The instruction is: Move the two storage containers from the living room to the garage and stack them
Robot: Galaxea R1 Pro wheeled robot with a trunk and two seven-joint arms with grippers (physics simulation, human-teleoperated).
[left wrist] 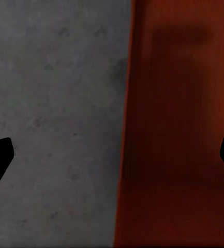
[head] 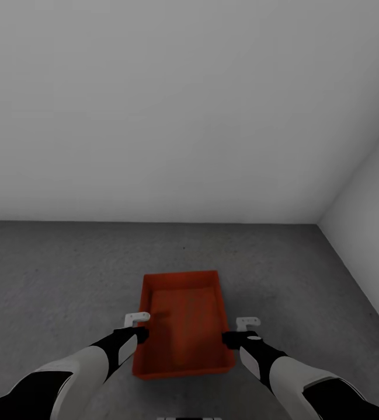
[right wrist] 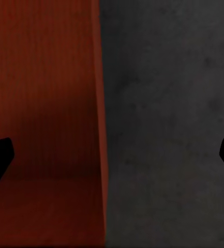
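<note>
One orange-red storage container (head: 183,321) lies lidless on the dark grey concrete floor (head: 61,280) of the garage, just ahead of me. My left gripper (head: 135,333) hovers at its left long wall and my right gripper (head: 236,338) at its right long wall. Through the left wrist camera the left gripper (left wrist: 114,157) is open, its black fingertips (left wrist: 0,160) wide apart astride the container wall (left wrist: 179,129), with floor (left wrist: 49,103) on one side. The right gripper (right wrist: 114,157) is likewise open astride the other wall (right wrist: 39,103), beside bare floor (right wrist: 168,129).
A plain pale grey wall (head: 154,116) stands across the far side. A second wall (head: 376,204) closes the right side, and they meet in a corner at the back right. Concrete floor stretches to the left of the bin.
</note>
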